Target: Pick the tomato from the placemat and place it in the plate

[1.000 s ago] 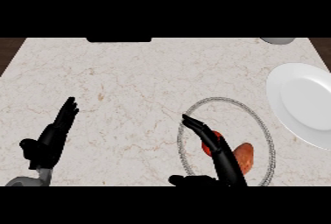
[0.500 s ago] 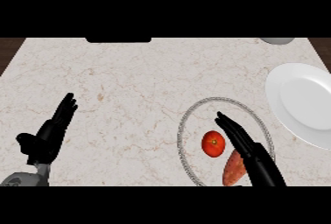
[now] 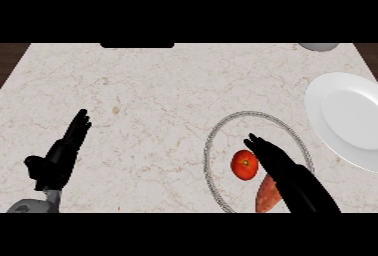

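Note:
A red tomato (image 3: 244, 165) lies inside the round placemat (image 3: 221, 131), a marble-coloured disc with a grey braided rim, at the lower right of the counter. My right hand (image 3: 284, 170) is open, its straight fingers stretched alongside the tomato's right side, close to it; whether they touch it I cannot tell. A white plate (image 3: 347, 120) sits at the right edge, beyond the placemat. My left hand (image 3: 60, 152) rests open at the lower left, fingers up, far from the tomato.
An orange-red oblong item (image 3: 267, 197) lies on the placemat just below the tomato, partly hidden under my right forearm. A grey rounded object (image 3: 319, 46) shows at the top right edge and a dark strip (image 3: 137, 45) at the top middle.
My right hand has shifted from over the tomato to its right side, uncovering it, and has since held almost still. The left hand has not moved.

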Motion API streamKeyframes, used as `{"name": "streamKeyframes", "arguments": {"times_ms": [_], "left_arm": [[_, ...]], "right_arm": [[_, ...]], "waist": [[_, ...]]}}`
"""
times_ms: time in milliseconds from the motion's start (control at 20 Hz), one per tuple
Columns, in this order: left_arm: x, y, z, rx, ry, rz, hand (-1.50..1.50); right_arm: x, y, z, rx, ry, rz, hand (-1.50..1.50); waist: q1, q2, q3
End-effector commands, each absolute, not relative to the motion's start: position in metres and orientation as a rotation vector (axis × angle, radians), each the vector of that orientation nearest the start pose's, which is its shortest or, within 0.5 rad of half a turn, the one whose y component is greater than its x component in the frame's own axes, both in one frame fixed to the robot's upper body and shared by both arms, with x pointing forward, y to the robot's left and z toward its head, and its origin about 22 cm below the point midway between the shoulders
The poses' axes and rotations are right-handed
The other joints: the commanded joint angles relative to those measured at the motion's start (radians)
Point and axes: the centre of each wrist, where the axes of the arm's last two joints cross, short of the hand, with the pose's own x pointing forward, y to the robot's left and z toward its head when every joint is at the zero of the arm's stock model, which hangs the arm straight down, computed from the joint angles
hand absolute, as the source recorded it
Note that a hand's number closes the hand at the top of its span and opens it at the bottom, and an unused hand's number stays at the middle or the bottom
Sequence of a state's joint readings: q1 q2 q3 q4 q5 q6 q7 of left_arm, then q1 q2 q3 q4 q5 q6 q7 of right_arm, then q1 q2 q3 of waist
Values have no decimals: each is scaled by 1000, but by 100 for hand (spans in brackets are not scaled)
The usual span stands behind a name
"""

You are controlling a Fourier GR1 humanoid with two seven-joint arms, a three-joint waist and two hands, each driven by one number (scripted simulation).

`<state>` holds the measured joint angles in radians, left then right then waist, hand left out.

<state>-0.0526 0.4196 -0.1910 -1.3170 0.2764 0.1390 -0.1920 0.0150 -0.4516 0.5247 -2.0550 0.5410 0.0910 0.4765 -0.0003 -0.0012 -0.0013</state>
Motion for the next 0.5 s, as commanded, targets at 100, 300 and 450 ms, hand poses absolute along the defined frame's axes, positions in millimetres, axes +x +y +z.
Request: {"name": "streamKeyframes", "arguments": {"times_ms": [100, 300, 450], "left_arm": [[242, 302, -30, 144, -1518, -139, 0], [255, 299, -25, 162, -1523, -139, 0], [235, 315, -15, 145, -1522, -159, 0]], "right_arm": [[178, -182, 87, -523, -1297, 1095, -150], [209, -193, 100, -552, -1223, 1151, -150], [220, -179, 88, -616, -1167, 1179, -150]], "waist": [[-1, 0, 1], [2, 2, 1], [11, 1, 1]]}}
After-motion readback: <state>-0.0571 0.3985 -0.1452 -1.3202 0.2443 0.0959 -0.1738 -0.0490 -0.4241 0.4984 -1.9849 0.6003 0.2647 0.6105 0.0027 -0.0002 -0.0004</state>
